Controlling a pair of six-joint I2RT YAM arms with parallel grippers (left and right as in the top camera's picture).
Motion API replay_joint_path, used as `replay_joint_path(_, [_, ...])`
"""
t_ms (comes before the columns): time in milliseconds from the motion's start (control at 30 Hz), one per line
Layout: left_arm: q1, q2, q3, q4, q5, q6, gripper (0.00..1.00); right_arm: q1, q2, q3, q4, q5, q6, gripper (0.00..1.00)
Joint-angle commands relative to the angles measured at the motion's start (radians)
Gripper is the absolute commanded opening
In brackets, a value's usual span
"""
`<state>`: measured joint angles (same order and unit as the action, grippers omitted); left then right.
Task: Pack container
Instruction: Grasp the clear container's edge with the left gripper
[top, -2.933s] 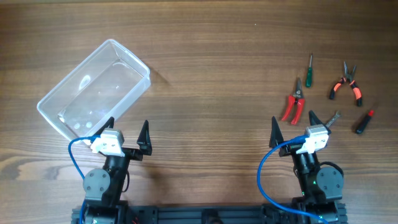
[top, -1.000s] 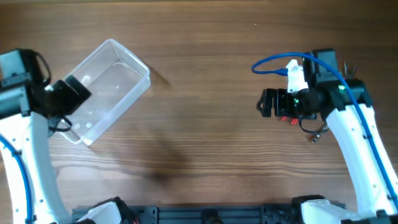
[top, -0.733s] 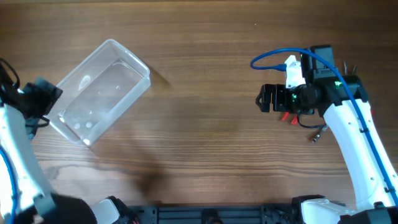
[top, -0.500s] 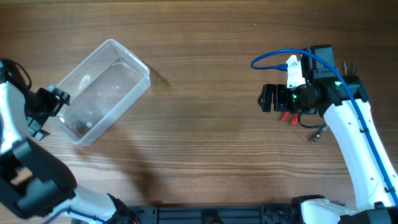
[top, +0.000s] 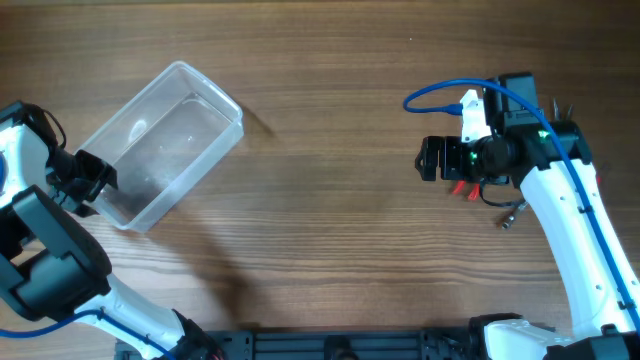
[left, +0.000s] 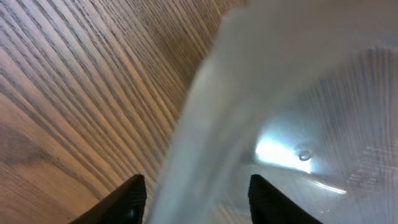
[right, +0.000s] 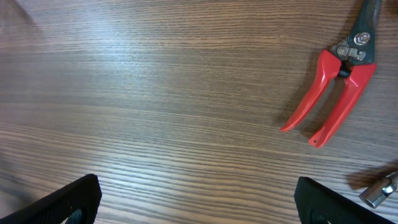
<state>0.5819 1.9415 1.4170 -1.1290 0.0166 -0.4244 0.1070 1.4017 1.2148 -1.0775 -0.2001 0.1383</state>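
Note:
The clear plastic container (top: 165, 140) lies slanted at the table's left, with nothing visible inside. My left gripper (top: 95, 185) is at its near-left end. In the left wrist view the open fingers (left: 199, 202) straddle the container's blurred wall (left: 211, 124), one finger outside and one inside. My right gripper (top: 432, 160) is open and empty above bare wood, just left of the red-handled pruners (top: 462, 188). In the right wrist view the pruners (right: 336, 93) lie at the upper right, well ahead of the open fingers (right: 199, 205).
A small metal tool (top: 512, 218) lies near the right arm and also shows in the right wrist view (right: 382, 190). Plier tips (top: 560, 105) stick out behind the right arm. Other hand tools are hidden under that arm. Bare wood lies between the container and the tools.
Both arms have left their rest poses at the front. The left gripper has swung in to the container's near-left end. The right arm has held still for the last half second.

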Motion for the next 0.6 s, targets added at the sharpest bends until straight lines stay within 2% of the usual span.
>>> replay_joint_path(0, [0.005,0.0,0.01,-0.008,0.013,-0.003,0.48,0.002,0.0,0.023,-0.006,0.02,0.018,0.99])
replay_joint_path(100, [0.005,0.0,0.01,-0.011,0.013,-0.003,0.36,0.002,0.0,0.023,-0.008,0.02,0.019,0.99])
replay_joint_path(300, [0.005,0.0,0.01,-0.011,0.013,-0.003,0.24,0.002,0.0,0.023,-0.009,0.021,0.018,0.99])
replay_joint_path(433, [0.005,0.0,0.01,-0.011,0.014,-0.003,0.06,0.002,0.0,0.023,-0.008,0.021,0.018,0.99])
replay_joint_path(567, [0.005,0.0,0.01,-0.008,0.017,-0.003,0.04,0.002,0.0,0.023,-0.008,0.028,0.018,0.99])
